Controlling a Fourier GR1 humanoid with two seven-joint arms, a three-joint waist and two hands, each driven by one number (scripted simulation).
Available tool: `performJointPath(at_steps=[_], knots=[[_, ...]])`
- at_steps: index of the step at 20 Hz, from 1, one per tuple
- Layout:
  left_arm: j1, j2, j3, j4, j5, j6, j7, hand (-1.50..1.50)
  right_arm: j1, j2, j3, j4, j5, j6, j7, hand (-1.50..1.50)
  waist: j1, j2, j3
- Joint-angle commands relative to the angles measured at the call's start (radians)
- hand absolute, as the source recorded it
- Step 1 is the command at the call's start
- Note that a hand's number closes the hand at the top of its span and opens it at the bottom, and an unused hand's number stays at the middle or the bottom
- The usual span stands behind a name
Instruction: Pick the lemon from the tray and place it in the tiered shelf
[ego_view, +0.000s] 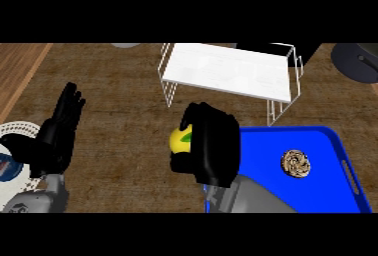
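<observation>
I see the right hand (210, 147) curled round the lemon (179, 140), holding it over bare brown counter (125, 115) just off the blue tray's (336, 150) left edge, with open room up to the white wire tiered shelf (229, 70). Left hand (59, 132) rests at the left with fingers straight, beside a plate (15, 150) at the edge. A round brown cookie (295, 163) sits in the tray, well apart from the lemon.

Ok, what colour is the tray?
Bright blue: the tray, seen in the head view, with the right hand at its left edge.
</observation>
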Motion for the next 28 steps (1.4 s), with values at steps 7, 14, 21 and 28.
performJointPath(at_steps=[7, 14, 21, 28], knots=[[0.032, 0.027, 0.023, -0.029, 0.008, -0.018, 0.005, 0.00, -0.218, 0.013, -0.150, -0.006, 0.108, 0.082, 0.309, 1.50, -0.012, 0.000, 0.000], [0.007, 0.000, 0.018, -0.009, 0.001, -0.002, -0.005, 0.00, -0.298, 0.013, -0.256, 0.077, 0.129, 0.070, 0.281, 1.50, -0.015, 0.008, 0.001], [0.002, 0.022, 0.035, -0.049, 0.013, -0.018, 0.038, 0.00, -0.279, 0.013, -0.380, 0.215, 0.159, -0.073, 0.138, 1.50, -0.013, 0.013, 0.002], [0.028, -0.026, -0.001, -0.023, -0.026, 0.000, -0.013, 0.00, -0.285, 0.013, -0.465, 0.427, 0.150, -0.262, -0.046, 1.50, -0.010, 0.015, 0.002]])
